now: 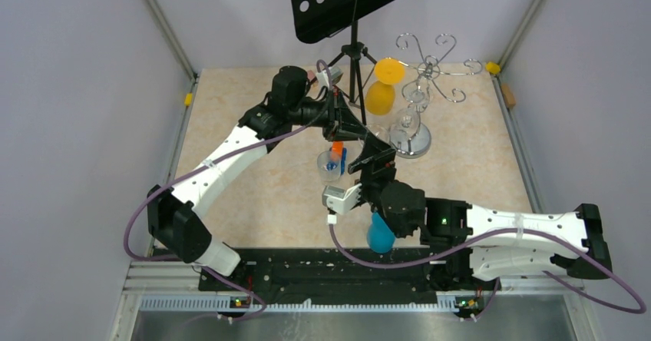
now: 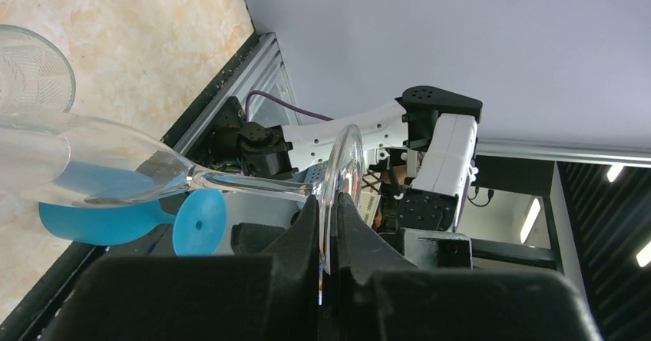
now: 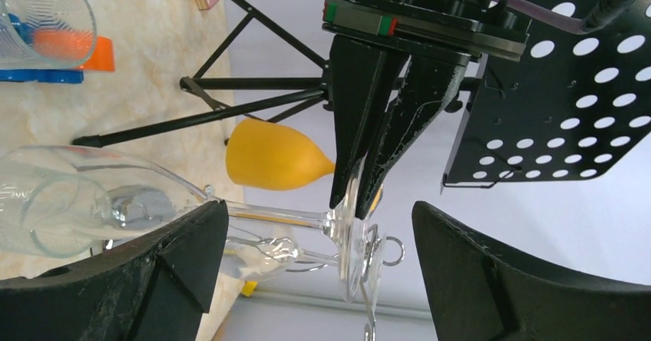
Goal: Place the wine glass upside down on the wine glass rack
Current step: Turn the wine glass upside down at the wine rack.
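Left arm [image 1: 230, 153] reaches forward, jaws clenched on clear wine glass [image 2: 115, 172] foot; right arm [image 1: 507, 226] jaws released wide.

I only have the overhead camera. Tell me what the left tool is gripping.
Observer: The left tool is shut on the round foot of the clear wine glass, pinching the foot edge-on between its tips.
Operator: Now report the right tool.
Observer: The right tool is open. Its fingers stand wide on either side of the stem, so only the left tool is gripping the glass.
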`<state>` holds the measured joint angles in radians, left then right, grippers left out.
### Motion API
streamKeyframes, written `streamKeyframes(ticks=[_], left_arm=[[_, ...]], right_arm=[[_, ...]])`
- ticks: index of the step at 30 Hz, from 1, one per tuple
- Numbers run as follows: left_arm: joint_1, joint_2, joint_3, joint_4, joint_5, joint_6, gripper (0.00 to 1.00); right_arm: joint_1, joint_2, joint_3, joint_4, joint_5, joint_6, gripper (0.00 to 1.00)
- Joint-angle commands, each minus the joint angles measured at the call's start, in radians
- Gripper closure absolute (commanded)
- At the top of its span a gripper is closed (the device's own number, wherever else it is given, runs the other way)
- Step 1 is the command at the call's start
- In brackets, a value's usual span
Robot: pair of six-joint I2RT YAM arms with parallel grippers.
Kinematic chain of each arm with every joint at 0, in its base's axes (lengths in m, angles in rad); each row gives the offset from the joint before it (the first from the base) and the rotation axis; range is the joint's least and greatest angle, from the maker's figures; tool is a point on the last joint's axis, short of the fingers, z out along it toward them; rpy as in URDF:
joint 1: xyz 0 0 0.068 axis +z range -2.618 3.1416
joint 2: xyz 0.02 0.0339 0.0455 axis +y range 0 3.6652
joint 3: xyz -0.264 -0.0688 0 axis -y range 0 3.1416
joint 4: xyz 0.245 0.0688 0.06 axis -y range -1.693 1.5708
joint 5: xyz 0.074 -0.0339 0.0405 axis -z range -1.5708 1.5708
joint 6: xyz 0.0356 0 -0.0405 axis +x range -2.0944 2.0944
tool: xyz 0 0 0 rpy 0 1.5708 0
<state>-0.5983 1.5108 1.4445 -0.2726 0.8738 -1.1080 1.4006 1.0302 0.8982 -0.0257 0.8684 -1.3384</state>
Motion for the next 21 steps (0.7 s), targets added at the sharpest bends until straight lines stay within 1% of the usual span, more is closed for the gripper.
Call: streamKeyframes(ticks=[1, 6, 9, 17, 21], left_arm=[[-0.003, -0.006, 0.033, 0.035, 0.006, 0.017, 1.00], [-0.002, -0.014, 0.022, 0.028, 0.001, 0.025, 1.00], [-0.003, -0.019, 0.011, 0.027, -0.003, 0.027, 1.00], [-0.002, -0.031, -0.011, 0.024, -0.004, 0.031, 1.00], [-0.003, -0.035, -0.016, 0.024, -0.005, 0.034, 1.00]], right_arm=[[0.013, 0.015, 0.106, -0.113, -0.045, 0.163, 0.08], [0.014, 0.031, 0.190, -0.221, -0.130, 0.331, 0.05], [0.010, 0.041, 0.243, -0.281, -0.197, 0.461, 0.01], [-0.008, 0.082, 0.365, -0.431, -0.341, 0.713, 0.01], [-0.062, 0.098, 0.435, -0.497, -0.425, 0.846, 0.01]])
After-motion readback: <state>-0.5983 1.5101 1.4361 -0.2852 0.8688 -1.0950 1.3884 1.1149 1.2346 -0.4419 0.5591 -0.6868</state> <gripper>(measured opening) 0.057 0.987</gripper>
